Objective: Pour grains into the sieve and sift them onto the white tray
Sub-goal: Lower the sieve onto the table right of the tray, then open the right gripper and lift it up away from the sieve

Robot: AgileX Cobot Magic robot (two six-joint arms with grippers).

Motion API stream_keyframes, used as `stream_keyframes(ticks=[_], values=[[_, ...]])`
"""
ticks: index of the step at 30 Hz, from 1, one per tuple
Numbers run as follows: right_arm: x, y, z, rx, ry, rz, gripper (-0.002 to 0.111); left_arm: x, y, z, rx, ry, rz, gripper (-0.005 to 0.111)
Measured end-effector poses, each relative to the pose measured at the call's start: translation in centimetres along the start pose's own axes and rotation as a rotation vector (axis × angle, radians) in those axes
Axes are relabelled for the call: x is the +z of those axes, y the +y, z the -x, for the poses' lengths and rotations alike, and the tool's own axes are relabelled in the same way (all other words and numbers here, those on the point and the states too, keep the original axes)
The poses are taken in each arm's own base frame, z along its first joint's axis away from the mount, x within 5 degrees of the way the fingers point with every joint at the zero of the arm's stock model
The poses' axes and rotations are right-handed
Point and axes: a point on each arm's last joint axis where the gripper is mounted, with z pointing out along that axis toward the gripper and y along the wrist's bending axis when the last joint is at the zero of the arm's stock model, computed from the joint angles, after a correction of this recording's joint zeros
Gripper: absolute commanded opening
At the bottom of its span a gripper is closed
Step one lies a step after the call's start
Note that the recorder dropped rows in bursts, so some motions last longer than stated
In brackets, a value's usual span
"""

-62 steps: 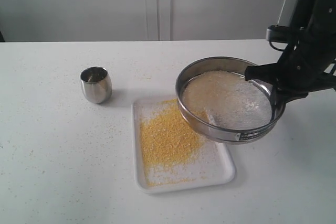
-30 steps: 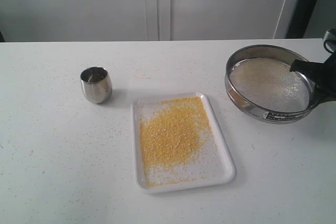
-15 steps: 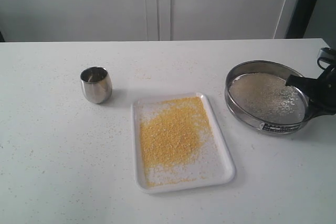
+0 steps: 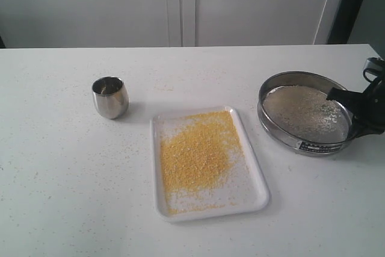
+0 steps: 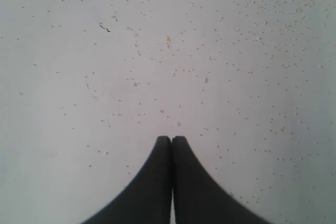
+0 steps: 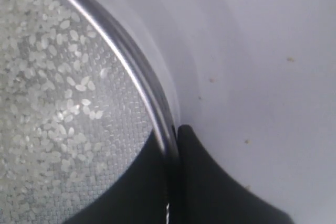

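Observation:
The white tray (image 4: 252, 194) lies at the table's middle front with a spread of yellow grains (image 4: 195, 154) on it. The steel sieve (image 4: 283, 133) rests on the table to the tray's right, pale whitish grains (image 4: 301, 112) left on its mesh. My right gripper (image 4: 355, 109) is shut on the sieve's right rim. In the right wrist view one black finger (image 6: 147, 182) is inside the sieve rim (image 6: 134, 61) and the other outside, and white grains (image 6: 47, 77) lie on the mesh. My left gripper (image 5: 171, 140) is shut on nothing above bare table speckled with stray grains; the exterior view does not show it.
A small steel cup (image 4: 110, 97) stands upright on the table to the tray's back left. Stray grains are scattered over the white tabletop (image 4: 72, 179). A pale wall runs behind the table, with a dark post (image 4: 346, 4) at the back right.
My right gripper carried the sieve from above the tray off to the right and lowered it onto the table. The tray's yellow grains now lie uncovered.

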Motion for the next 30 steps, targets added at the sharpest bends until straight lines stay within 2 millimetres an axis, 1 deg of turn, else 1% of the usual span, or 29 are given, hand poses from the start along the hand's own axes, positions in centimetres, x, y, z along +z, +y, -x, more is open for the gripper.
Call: stream_keyframes(ticks=[3,4,5,6,8,15,17,19,22,30], values=[[0.1,0.0,0.0,0.010,-0.001,0.004,0.022,0.0,0.0,0.0,0.000,0.000,0.000,0.000],[0.1,0.1,0.0,0.012,-0.005,0.007,0.031,0.0,0.0,0.0,0.000,0.000,0.000,0.000],[0.1,0.1,0.1,0.016,-0.009,0.009,0.035,0.0,0.0,0.0,0.000,0.000,0.000,0.000],[0.1,0.1,0.1,0.016,-0.008,0.009,0.043,0.0,0.0,0.0,0.000,0.000,0.000,0.000],[0.2,0.1,0.1,0.018,-0.008,0.008,0.049,0.0,0.0,0.0,0.000,0.000,0.000,0.000],[0.2,0.1,0.1,0.020,-0.010,0.010,0.049,0.0,0.0,0.0,0.000,0.000,0.000,0.000],[-0.1,0.1,0.1,0.019,-0.012,0.011,0.049,0.0,0.0,0.0,0.000,0.000,0.000,0.000],[-1.1,0.3,0.3,0.017,-0.032,0.021,0.049,0.0,0.0,0.0,0.000,0.000,0.000,0.000],[-3.1,0.6,0.7,0.013,-0.073,0.039,0.049,0.0,0.0,0.0,0.000,0.000,0.000,0.000],[-6.2,1.0,0.7,0.016,-0.103,0.068,0.049,0.0,0.0,0.0,0.000,0.000,0.000,0.000]])
